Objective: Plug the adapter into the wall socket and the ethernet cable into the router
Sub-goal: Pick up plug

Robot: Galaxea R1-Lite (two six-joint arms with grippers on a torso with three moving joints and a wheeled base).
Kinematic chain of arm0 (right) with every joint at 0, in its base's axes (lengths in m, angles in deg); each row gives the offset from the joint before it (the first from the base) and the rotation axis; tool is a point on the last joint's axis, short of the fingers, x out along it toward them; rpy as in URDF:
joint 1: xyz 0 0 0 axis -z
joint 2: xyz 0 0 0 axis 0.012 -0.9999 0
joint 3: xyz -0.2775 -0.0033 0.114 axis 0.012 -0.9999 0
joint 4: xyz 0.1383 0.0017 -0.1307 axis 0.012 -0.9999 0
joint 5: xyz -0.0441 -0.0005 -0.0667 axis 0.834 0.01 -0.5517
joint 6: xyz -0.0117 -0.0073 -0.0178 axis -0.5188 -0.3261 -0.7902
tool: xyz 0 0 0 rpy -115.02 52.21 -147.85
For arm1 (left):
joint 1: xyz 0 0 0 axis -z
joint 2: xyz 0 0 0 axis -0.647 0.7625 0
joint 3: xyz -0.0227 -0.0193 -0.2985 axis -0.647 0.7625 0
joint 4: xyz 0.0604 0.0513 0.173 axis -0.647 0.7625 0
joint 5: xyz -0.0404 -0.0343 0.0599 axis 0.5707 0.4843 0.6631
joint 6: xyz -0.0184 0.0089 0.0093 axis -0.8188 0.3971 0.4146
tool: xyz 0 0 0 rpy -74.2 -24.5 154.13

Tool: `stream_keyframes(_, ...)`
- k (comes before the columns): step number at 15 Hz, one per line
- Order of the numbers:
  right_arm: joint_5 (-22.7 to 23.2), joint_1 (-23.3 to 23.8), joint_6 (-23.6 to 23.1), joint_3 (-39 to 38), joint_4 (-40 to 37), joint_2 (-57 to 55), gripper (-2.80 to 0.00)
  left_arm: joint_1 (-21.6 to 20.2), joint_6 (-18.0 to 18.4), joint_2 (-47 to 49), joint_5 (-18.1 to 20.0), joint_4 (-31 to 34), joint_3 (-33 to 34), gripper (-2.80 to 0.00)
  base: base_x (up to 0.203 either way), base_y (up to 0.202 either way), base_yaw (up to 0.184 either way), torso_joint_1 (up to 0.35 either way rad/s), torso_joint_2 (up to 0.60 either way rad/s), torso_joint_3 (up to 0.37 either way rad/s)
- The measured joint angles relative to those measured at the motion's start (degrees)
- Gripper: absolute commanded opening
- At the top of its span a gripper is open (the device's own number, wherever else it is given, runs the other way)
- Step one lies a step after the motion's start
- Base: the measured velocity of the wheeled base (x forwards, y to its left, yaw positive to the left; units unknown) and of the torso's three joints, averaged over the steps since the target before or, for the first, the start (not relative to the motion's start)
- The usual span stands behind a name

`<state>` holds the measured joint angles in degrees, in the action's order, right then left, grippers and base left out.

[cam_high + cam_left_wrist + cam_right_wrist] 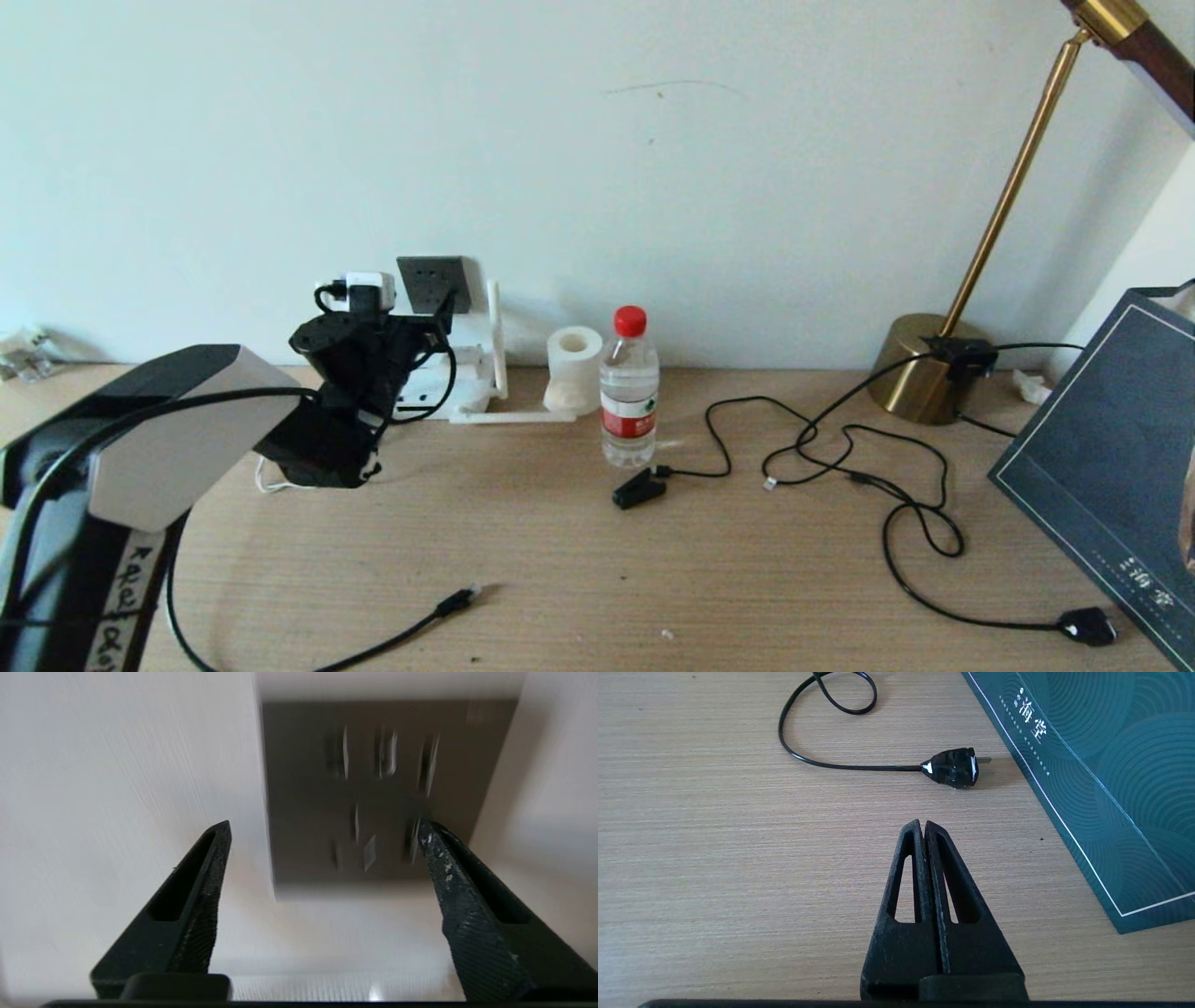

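The left gripper [322,835] was raised at the left of the head view, close to the back wall, its fingers [201,896] spread wide with nothing between them. In the left wrist view the wall socket [383,793] — a dark grey plate with several pin holes — filled the space just beyond the fingertips, blurred. In the head view that wall socket [433,282] sat on the wall above the table [597,579], and a small white boxy block, the left gripper's wrist camera, sat just to its left, above the gripper.

The router [462,378] stood against the wall below the socket, largely hidden behind the left arm, with one antenna upright and another lying along the table. The ethernet cable [457,600] lay at the lower centre of the head view, its clear-tipped connector free on the wood and well apart from the router.

A roll of tissue [573,367] and a water bottle [628,387] stood right of the router. The right gripper [923,825] hovered over the table with its fingers pressed together and empty, near a black plug [952,767] and a dark green box [1101,774].
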<state>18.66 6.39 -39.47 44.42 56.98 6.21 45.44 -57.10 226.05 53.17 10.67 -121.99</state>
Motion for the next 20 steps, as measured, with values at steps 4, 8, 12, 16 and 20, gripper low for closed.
stream_keyframes(4,0.0,0.0,0.0,0.0,0.0,0.0,-2.8,0.24,2.14,-4.2,4.01,0.03,11.34,0.0,0.0,0.0,0.0,0.0,0.0,0.0)
stream_keyframes(8,-0.02,0.0,0.0,0.0,-0.02,0.0,-2.8,2.68,2.87,-7.47,5.25,1.17,17.27,0.0,0.0,0.0,0.0,0.0,0.0,0.0)
stream_keyframes(12,0.0,0.0,0.0,0.0,0.0,0.0,-2.8,4.59,2.75,-8.51,3.78,0.9,18.02,0.0,0.0,0.0,0.0,0.0,0.0,0.0)
stream_keyframes(16,0.0,0.0,0.01,0.0,0.0,0.0,-2.8,5.21,2.75,-7.81,0.28,1.29,19.24,0.0,0.0,0.0,0.0,0.0,0.0,0.0)
stream_keyframes(20,0.0,0.0,0.0,0.0,0.0,0.0,-2.8,4.09,2.65,-6.57,-1.13,1.35,19.39,0.0,0.0,0.0,0.0,0.0,0.0,0.0)
